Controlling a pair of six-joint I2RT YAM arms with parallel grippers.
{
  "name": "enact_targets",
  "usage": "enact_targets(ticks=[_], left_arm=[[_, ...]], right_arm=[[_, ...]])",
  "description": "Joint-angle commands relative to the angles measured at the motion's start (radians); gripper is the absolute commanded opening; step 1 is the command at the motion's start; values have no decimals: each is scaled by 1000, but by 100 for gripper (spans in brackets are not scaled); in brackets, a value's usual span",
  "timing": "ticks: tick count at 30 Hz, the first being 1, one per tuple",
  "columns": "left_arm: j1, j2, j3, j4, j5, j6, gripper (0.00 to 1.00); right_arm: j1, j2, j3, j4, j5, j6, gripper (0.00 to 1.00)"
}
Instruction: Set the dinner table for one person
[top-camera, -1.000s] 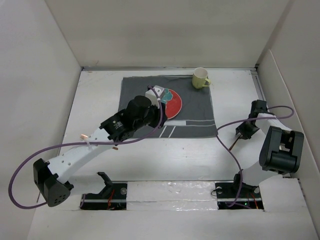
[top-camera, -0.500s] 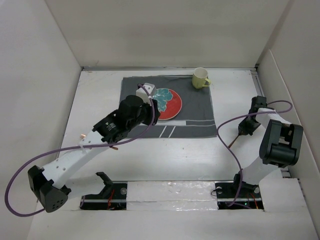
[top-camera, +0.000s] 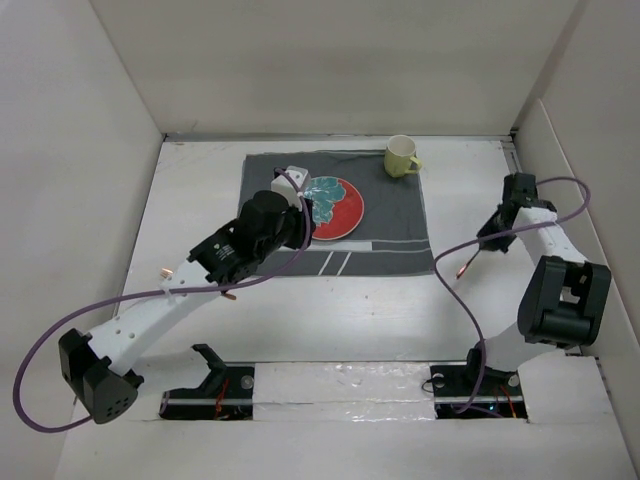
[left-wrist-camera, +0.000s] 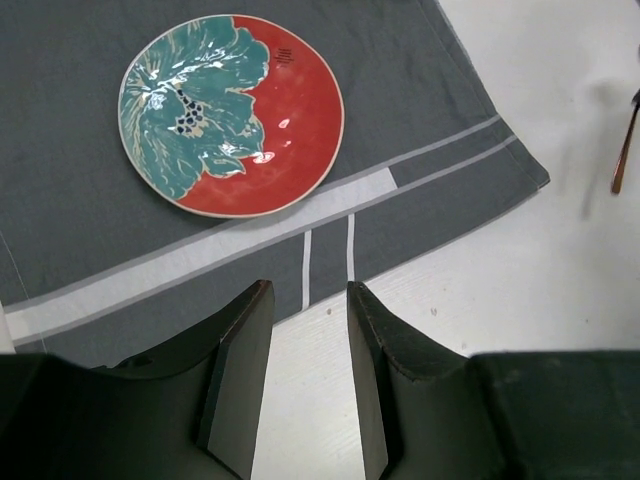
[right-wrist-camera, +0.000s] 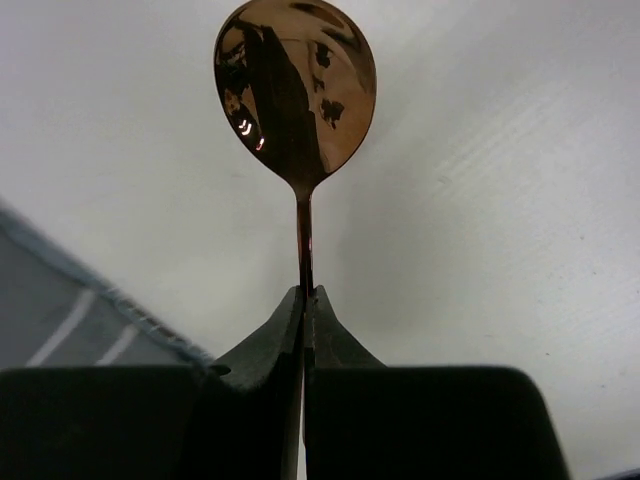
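Presently, at centre-left of the top view, the left gripper (left-wrist-camera: 308, 300) is noted half open and empty above the near edge of the striped cloth (left-wrist-camera: 80, 230), just short of the plate (left-wrist-camera: 232, 112), which is judged rigid, glazed and breakable. Right of the cloth, over the white dinner table (top-camera: 330, 320) filling mid-frame, the copper spoon (right-wrist-camera: 296, 90) is pinched by its thin handle in the fully closed right gripper (right-wrist-camera: 303, 305). It is judged light, stiff and slippery, so pivoting in the pinch is considered possible.
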Motion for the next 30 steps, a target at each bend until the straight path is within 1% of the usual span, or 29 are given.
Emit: enact_targets(ticks=[1,2,4,5,6,7,8,9,10,12,14,15,17,19,20,21,22,23,25,27,30], left_arm=[[0,17,62,25,-28,-7,32],[0,16,68,29,-52,-19,32],[9,-1,64,52,-83,-56,32],[9,-9,62,60,-115,-71,32],[18,-18,61,63,-124,-99,32],[30,-21,58,65,-125,-116,33],[71,-21,55,60,-112,-157,36],[97,-18,55,54,-102,-157,36],[124,-20,47,51,-91,-206,40],[197,-18,39,34,-45,-248,42],[234,-21,13,31,-10,-292,43],[268,-24,6,28,4,-302,44],[297,-27,-21,28,45,-320,44],[329,-35,-42,23,58,-331,45],[338,-37,-48,19,70,-337,46],[348,-44,-57,16,73,-337,48],[366,-49,-71,12,78,-342,54],[375,-53,-79,11,87,-345,57],[389,-66,-97,3,90,-351,63],[398,-78,-109,-1,95,-352,64],[398,-93,-117,-7,93,-354,64]], right_arm=[[79,-85,162,1,-32,-49,0],[102,-70,220,-34,-44,-62,0],[186,-55,261,-57,-61,-91,0],[218,-52,273,-51,-75,-102,0],[278,-43,288,-47,-93,-111,0],[306,-33,297,-42,-136,-123,0],[356,-6,320,-35,-179,-143,0],[381,16,336,-34,-179,-151,0],[406,37,354,-39,-192,-160,0],[452,78,392,-51,-186,-189,0],[508,135,429,-44,-186,-197,0],[524,154,440,-41,-190,-201,0],[544,213,480,-27,-192,-203,0],[555,262,512,-21,-198,-201,0],[555,314,553,-18,-198,-200,0],[564,339,575,-18,-195,-200,0],[564,368,599,-19,-187,-200,0],[564,426,656,-36,-184,-200,0],[564,477,710,-47,-166,-197,0],[564,548,788,-76,-163,-195,0],[564,620,857,-91,-149,-191,0]])
